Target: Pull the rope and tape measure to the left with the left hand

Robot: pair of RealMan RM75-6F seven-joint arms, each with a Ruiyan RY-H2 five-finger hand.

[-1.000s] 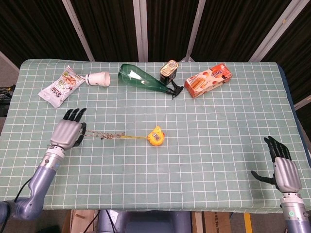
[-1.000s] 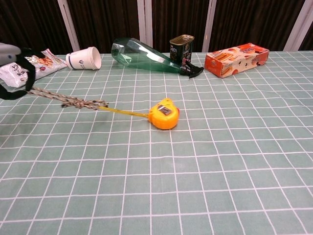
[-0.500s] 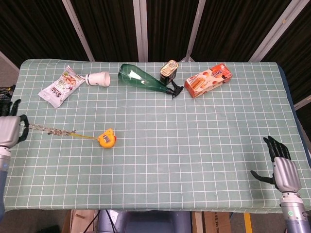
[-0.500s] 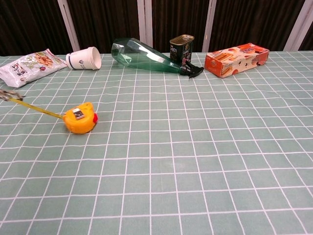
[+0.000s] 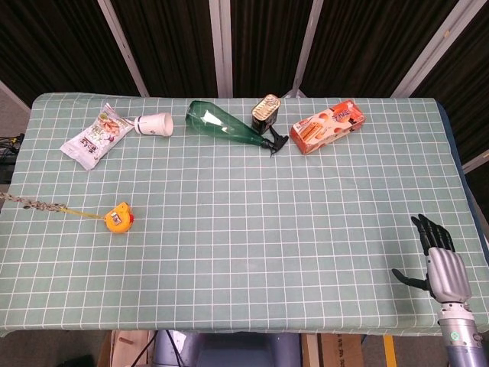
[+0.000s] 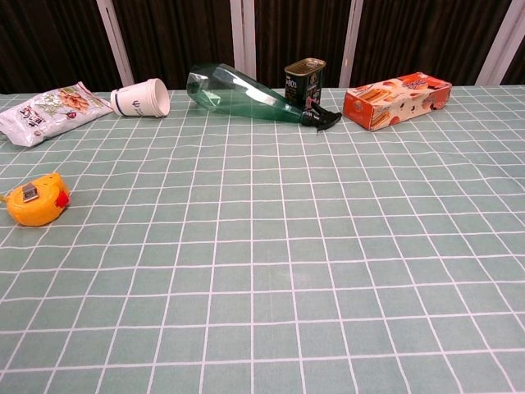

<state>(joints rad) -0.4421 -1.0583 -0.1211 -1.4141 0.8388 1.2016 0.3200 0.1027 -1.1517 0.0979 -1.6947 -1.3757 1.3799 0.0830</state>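
The tape measure [image 5: 118, 219] lay near the left edge of the table [image 5: 321, 229], a small round yellow-orange case with a red tab on one side and a silvery clip on top. A thin yellow strip of tape ran out of it toward the left edge, where it joined the rope [image 5: 34, 203], a frayed, mottled grey-brown cord stretched flat and passing off the table's left side. My left hand was out of sight in both views. My right hand [image 5: 442, 264] hung beside the near right corner, holding nothing, its dark fingers [image 5: 428, 229] spread apart and pointing away from me.
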